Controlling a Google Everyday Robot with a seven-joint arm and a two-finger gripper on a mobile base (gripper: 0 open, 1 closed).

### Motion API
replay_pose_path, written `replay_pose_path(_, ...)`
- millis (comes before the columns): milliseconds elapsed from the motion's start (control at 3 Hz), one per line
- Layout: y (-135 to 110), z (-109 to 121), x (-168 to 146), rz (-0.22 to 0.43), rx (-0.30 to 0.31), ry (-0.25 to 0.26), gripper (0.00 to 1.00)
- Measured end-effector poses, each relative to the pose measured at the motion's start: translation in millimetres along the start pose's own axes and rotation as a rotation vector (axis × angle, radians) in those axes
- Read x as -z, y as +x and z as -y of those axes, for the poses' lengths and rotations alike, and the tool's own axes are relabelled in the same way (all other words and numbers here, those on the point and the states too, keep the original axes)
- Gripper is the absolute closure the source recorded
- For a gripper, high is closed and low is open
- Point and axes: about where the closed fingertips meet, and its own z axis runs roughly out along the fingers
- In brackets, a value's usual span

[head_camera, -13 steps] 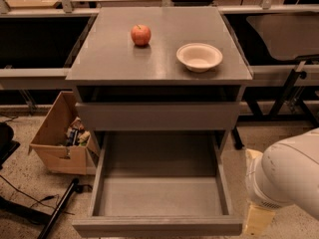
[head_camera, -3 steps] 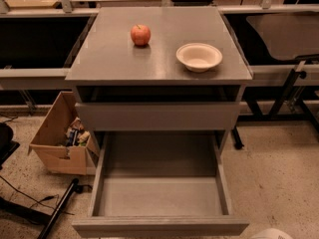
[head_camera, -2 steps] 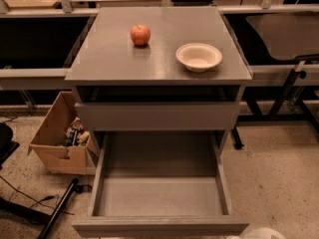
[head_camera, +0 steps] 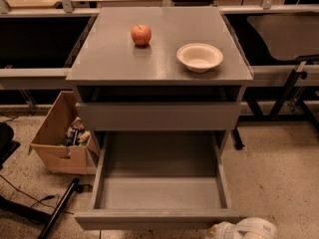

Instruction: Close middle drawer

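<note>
The grey cabinet [head_camera: 159, 59] stands in the middle of the camera view. Its middle drawer [head_camera: 159, 218] is pulled far out toward me, and its wide, shallow grey inside is bare. Above it the taller grey drawer front [head_camera: 159, 116] sits nearly flush, with a dark gap under the cabinet top. The lowest front is hidden under the open drawer. A white rounded part of my arm [head_camera: 246, 229] shows at the bottom edge, just right of the open drawer's front corner. My gripper partly shows at the bottom edge, by the drawer front.
A red apple [head_camera: 141, 35] and a white bowl [head_camera: 200, 57] sit on the cabinet top. A cardboard box of clutter [head_camera: 62, 138] stands on the floor at the left, with black cables and a dark leg [head_camera: 55, 213] near it. Metal table frames flank the cabinet.
The large white arm part at the right of the drawer dropped mostly out of sight, and a small part now shows at the bottom edge. The drawer has moved in slightly.
</note>
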Motion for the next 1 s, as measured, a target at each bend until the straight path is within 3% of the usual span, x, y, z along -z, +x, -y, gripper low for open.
replay_pose_path(333,-21,39,-10,0.058,0.058,0.063,1.00)
replay_pose_path(667,-21,39,-10,0.058,0.058,0.063,1.00)
replay_pose_path(1000,-28,54,-20,0.105,0.072,0.100,1.00)
